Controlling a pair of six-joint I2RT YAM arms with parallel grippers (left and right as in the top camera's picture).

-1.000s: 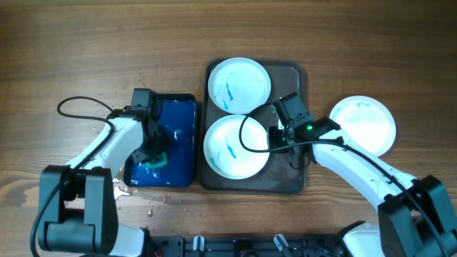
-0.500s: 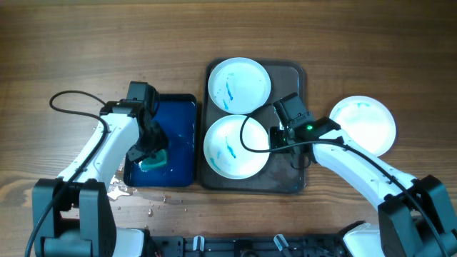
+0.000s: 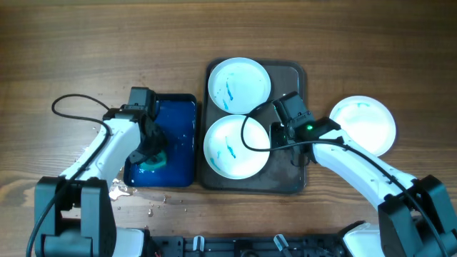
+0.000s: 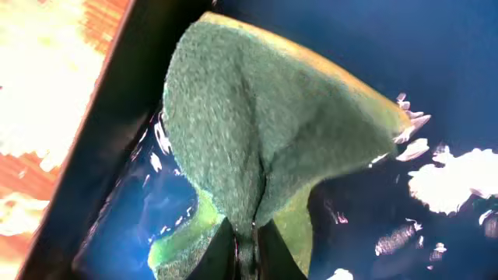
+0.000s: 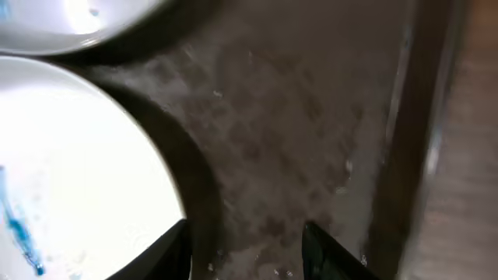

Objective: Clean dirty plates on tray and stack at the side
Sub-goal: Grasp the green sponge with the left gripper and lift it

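Note:
Two white plates streaked with blue lie on the dark tray [image 3: 294, 178]: one at the back [image 3: 239, 85], one at the front [image 3: 235, 146]. A third plate [image 3: 363, 126] sits on the table to the right of the tray. My left gripper [image 4: 247, 250] is shut on a green sponge [image 4: 264, 148], which rests in the blue tray [image 3: 182, 114]. My right gripper [image 5: 245, 253] is open over the bare tray floor [image 5: 311, 140], just right of the front plate [image 5: 78, 171], with nothing between its fingers.
The blue tray holds blue liquid [image 4: 436, 70] with foam flecks. Water drops [image 3: 136, 196] lie on the wood in front of it. The tray's right rim [image 5: 405, 140] runs close beside my right gripper. A black cable [image 3: 78, 103] loops left of the left arm.
The left gripper has closed on the sponge and shifted slightly within the blue tray. The right gripper's jaws have spread wider while staying by the front plate.

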